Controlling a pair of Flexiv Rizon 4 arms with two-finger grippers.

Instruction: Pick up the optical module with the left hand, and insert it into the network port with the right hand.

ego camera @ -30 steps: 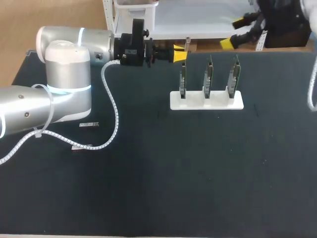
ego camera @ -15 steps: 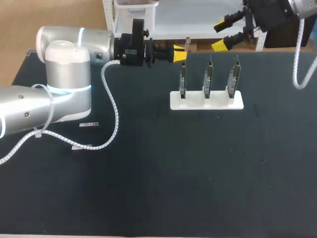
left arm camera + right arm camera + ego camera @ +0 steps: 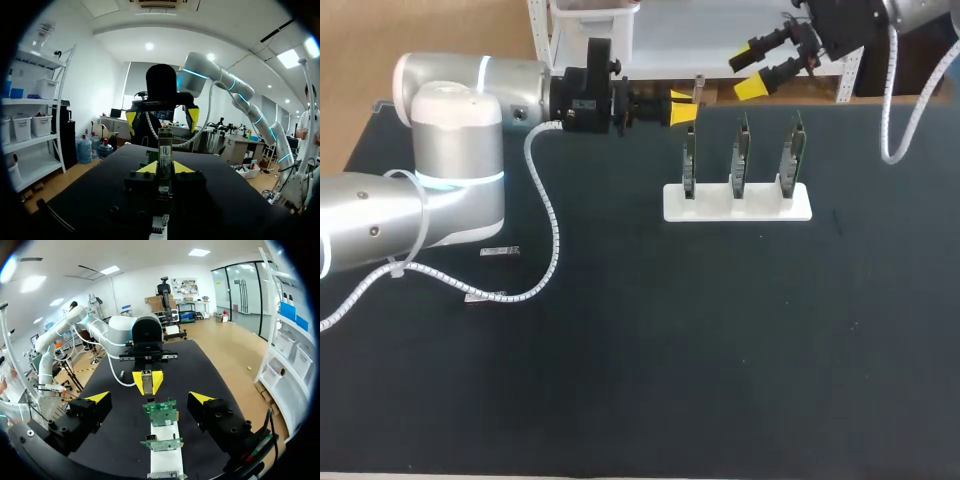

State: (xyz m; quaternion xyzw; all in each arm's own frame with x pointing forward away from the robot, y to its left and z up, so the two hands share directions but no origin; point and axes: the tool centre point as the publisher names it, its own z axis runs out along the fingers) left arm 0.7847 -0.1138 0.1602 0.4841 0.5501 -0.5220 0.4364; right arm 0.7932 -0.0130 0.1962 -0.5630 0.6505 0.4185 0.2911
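Observation:
My left gripper [image 3: 682, 108] hangs over the table's far edge, shut on the optical module [image 3: 699, 90], a slim metal stick held upright between the yellow tips. In the left wrist view the module [image 3: 164, 145] stands between my left gripper [image 3: 165, 167] fingers, and the right gripper [image 3: 162, 117] faces it from ahead. My right gripper [image 3: 746, 75] hovers open at the far right, a little beyond the module. From the right wrist, my right gripper [image 3: 150, 398] is spread wide, with the module [image 3: 147, 380] ahead. The port boards [image 3: 742, 155] stand in a white stand [image 3: 737, 205].
Three green boards stand upright in the stand, the left one [image 3: 689, 160] just under the held module. Two small loose modules [image 3: 500, 252] [image 3: 480, 296] lie on the dark mat at the left, close to my left arm's cable.
My right arm has come in from the right edge and swung its open gripper leftward toward the held module. The left arm and module have not moved.

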